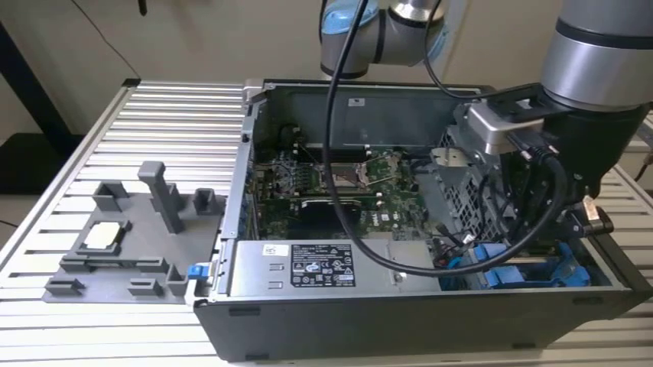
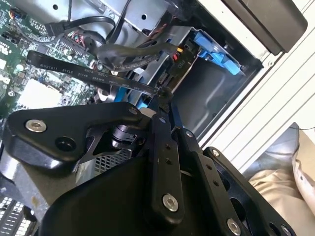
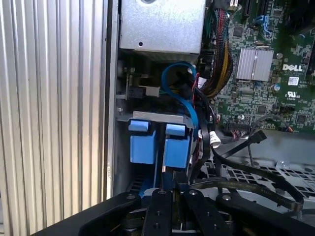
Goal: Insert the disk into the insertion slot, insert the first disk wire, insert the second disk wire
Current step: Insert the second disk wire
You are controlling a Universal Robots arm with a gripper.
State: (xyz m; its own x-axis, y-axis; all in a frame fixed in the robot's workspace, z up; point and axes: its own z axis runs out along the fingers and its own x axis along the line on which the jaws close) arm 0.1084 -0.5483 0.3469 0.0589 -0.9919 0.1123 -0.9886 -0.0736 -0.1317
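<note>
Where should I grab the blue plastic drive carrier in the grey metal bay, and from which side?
Probably by the two raised tabs of the blue plastic drive carrier, pinched across the gap between them, coming straight in from the case's open side. They stand proud of the grey metal bay; the rest looks hidden inside.

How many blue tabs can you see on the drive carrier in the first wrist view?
2: one blue tab on the side nearer the case wall and one on the side nearer the motherboard, side by side. Others may be hidden behind the gripper.
</note>
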